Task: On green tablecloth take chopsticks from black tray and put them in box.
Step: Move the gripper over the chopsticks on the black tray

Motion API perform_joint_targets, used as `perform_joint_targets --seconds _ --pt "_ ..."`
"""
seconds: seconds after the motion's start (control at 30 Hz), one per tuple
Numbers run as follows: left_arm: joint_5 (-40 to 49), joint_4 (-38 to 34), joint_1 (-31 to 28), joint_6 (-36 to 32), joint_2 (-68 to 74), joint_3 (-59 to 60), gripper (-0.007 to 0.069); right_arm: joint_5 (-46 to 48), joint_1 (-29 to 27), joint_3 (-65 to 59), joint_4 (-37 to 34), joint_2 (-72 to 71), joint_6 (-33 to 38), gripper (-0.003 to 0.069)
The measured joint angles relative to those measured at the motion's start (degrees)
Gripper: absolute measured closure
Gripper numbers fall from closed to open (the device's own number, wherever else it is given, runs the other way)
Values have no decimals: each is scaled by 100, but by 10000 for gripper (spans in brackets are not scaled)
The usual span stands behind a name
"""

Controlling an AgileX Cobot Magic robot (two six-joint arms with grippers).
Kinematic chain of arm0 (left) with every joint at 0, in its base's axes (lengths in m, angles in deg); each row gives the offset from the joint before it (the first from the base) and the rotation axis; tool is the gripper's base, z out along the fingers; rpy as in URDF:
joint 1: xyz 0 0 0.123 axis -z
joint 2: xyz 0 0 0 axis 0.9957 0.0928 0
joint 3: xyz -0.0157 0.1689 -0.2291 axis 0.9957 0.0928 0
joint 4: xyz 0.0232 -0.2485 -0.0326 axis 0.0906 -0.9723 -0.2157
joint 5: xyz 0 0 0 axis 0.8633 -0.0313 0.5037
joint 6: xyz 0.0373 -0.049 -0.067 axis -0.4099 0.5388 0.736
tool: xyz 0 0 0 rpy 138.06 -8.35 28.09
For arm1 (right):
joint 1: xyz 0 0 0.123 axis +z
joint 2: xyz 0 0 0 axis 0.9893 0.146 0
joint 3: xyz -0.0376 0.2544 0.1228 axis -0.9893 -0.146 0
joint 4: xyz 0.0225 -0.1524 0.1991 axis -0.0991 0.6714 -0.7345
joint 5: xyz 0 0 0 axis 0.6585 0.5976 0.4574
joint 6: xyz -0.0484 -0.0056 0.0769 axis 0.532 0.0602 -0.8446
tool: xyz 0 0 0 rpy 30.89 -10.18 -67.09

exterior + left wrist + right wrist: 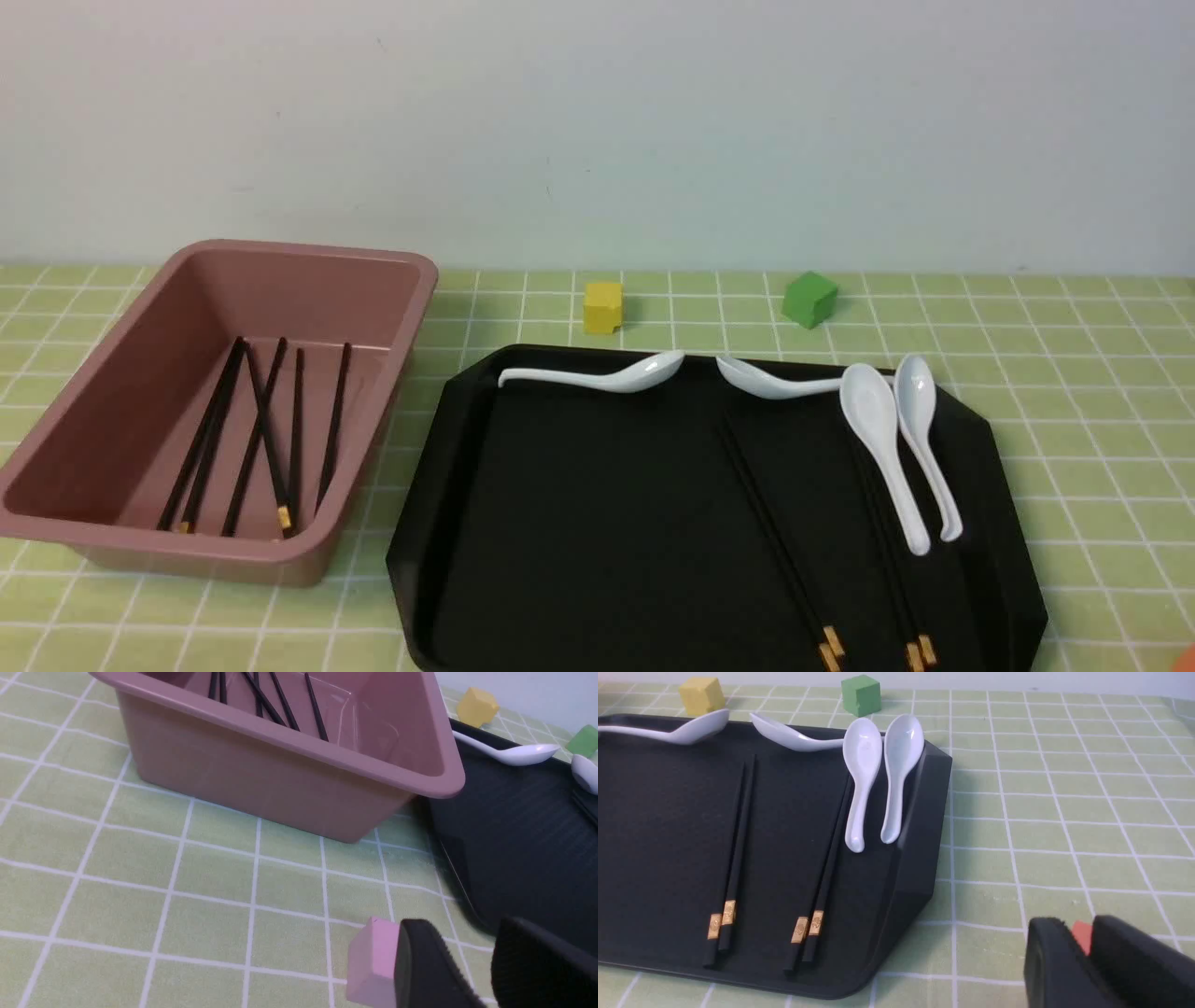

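The green tablecloth (1074,355) covers the table. The black tray (579,504) lies centre-right and holds two pairs of black chopsticks with gold bands, one pair (780,551) near its middle and one pair (887,551) under the spoons. Both pairs show in the right wrist view (733,858) (826,868). The pink box (308,280) stands on the left with several chopsticks (297,429) inside. My left gripper (467,933) is slightly open and empty, low over the cloth between box (261,779) and tray (514,840). My right gripper (1083,928) is slightly open, right of the tray. Neither shows in the front view.
Several white spoons (882,439) lie along the tray's far and right side. A yellow cube (602,307) and a green cube (808,299) sit behind the tray. A pink cube (371,961) touches or sits beside my left finger. A red block (1081,939) shows past my right fingertips.
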Motion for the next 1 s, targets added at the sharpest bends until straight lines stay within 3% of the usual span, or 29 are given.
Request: perform_joint_targets --seconds 1.0 --pt "0 0 0 0 0 0 388 0 0 5 0 0 0 481"
